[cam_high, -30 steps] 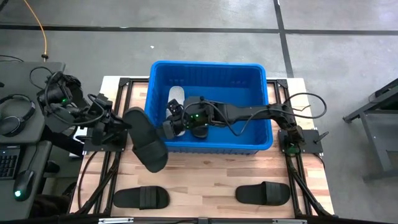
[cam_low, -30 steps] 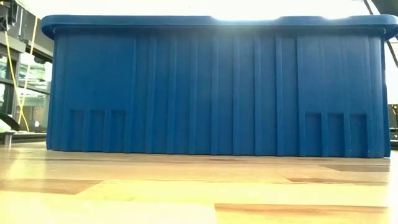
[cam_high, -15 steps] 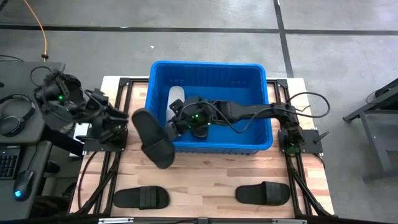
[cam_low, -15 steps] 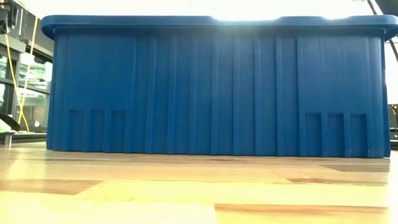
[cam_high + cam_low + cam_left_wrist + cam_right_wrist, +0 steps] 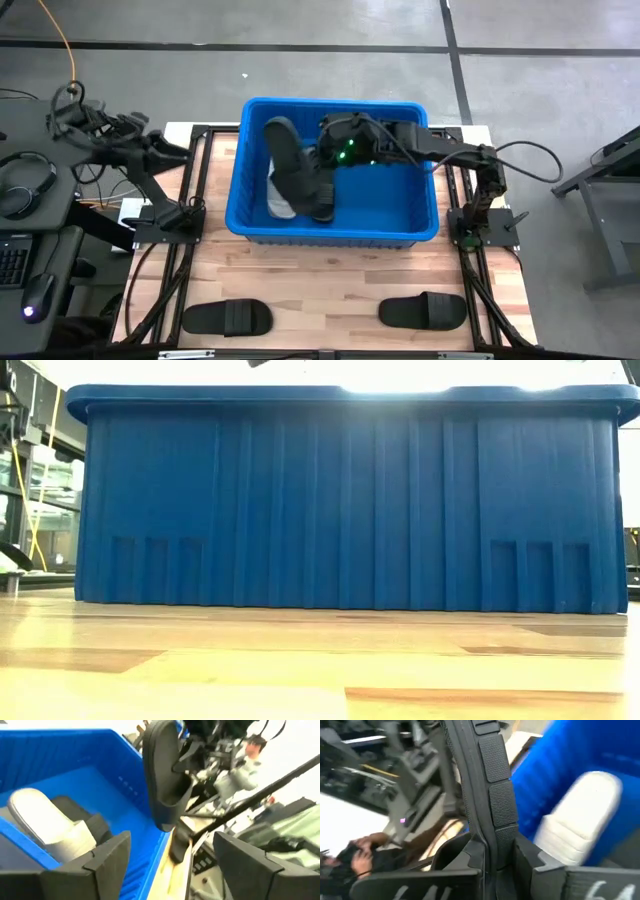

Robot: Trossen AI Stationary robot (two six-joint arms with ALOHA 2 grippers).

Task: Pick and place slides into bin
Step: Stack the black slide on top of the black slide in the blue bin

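The right pincer (image 5: 322, 160) is up over the bin (image 5: 420, 232), clamped on the edge of a black slide (image 5: 296, 166). In the right wrist view its two fingers (image 5: 465, 857) pinch that slide (image 5: 482, 795) between them, the ribbed sole edge running straight away from the grip. From above, the slide hangs lengthwise over the left half of the bin, its far end reaching toward the back wall and its near end out in front of the pincer.

Under the held slide, on the bin floor, lies a light slide (image 5: 280, 200), and in the left wrist view this pale one (image 5: 50, 822) has a dark slide (image 5: 82, 815) tucked against it. The right wrist view catches the pale strap (image 5: 580, 815) just beside the pincer's grip, lower down in the blue tub.

The left pincer (image 5: 185, 150) is pulled off to the left of the bin, above the surface (image 5: 330, 275) edge, its fingers (image 5: 107, 852) spread wide with nothing between them. Looking out from it, the held slide (image 5: 165, 775) stands on end above the bin rim (image 5: 135, 747).

Well in front of both pincers, on the near side of the surface, two black slides are left: one at the left (image 5: 226, 317), one at the right (image 5: 423, 310).

From low down, only the ribbed front wall (image 5: 350, 510) shows.
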